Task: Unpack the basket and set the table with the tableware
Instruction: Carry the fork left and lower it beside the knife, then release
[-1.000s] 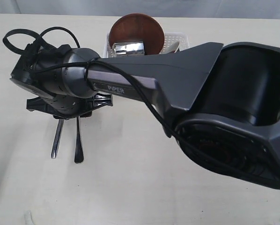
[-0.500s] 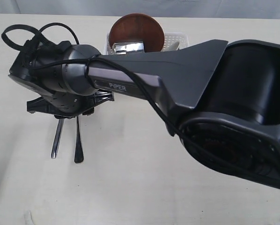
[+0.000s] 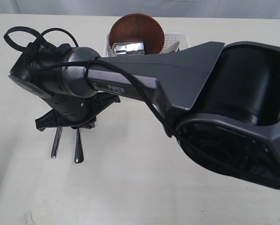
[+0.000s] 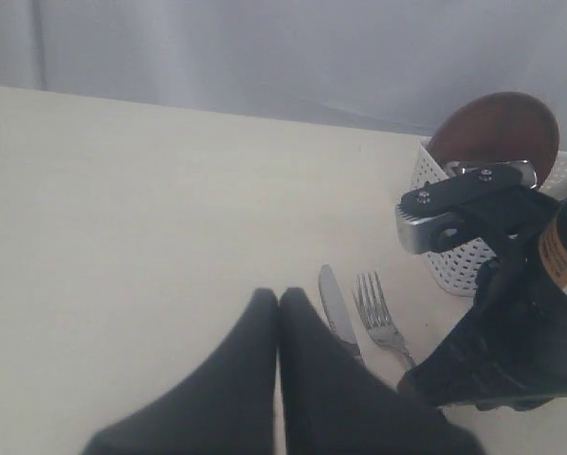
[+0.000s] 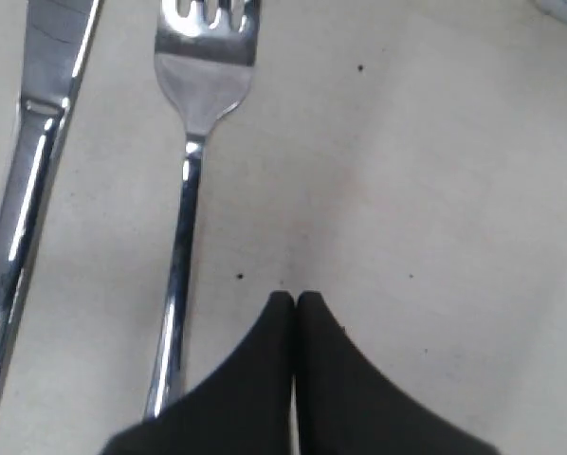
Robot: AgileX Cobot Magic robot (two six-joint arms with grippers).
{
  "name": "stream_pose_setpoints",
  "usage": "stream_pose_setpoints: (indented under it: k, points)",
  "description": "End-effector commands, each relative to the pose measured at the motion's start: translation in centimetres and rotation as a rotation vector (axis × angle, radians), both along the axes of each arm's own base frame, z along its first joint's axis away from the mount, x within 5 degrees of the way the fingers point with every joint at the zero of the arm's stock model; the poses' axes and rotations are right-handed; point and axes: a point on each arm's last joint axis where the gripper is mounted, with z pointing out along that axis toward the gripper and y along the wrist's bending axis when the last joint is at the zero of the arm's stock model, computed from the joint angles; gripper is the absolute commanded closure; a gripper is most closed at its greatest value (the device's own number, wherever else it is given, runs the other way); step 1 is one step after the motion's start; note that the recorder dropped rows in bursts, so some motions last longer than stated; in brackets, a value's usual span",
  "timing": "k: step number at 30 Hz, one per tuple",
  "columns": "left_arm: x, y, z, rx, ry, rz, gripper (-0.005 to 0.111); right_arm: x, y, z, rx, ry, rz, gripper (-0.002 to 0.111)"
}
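Fork [image 5: 203,90] and knife [image 5: 37,142] lie flat beside the clenched, empty right tool [image 5: 295,300].

Soft, even light, faint shadows on the table [image 3: 130,187], bright glare along the fork [image 5: 183,223], close foreground blurred.

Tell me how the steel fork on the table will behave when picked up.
The fork looks stiff and probably slippery: its metal shines. It lies flat on the table, so its thin handle may be hard to grasp.
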Motion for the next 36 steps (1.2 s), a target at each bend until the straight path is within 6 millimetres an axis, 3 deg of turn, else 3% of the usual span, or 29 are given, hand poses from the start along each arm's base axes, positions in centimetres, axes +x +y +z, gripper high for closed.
stream_pose_setpoints:
  k: [1, 36]
  points:
    - [0.0, 0.0, 0.0, -0.008, -0.011, 0.001, 0.107, -0.3, 0.0, 0.2, 0.003, 0.039, 0.025, 0.109]
    - [0.0, 0.0, 0.0, -0.006, -0.011, 0.001, 0.107, -1.8, 0.8, -1.4, 0.052, 0.217, 0.116, 0.109]
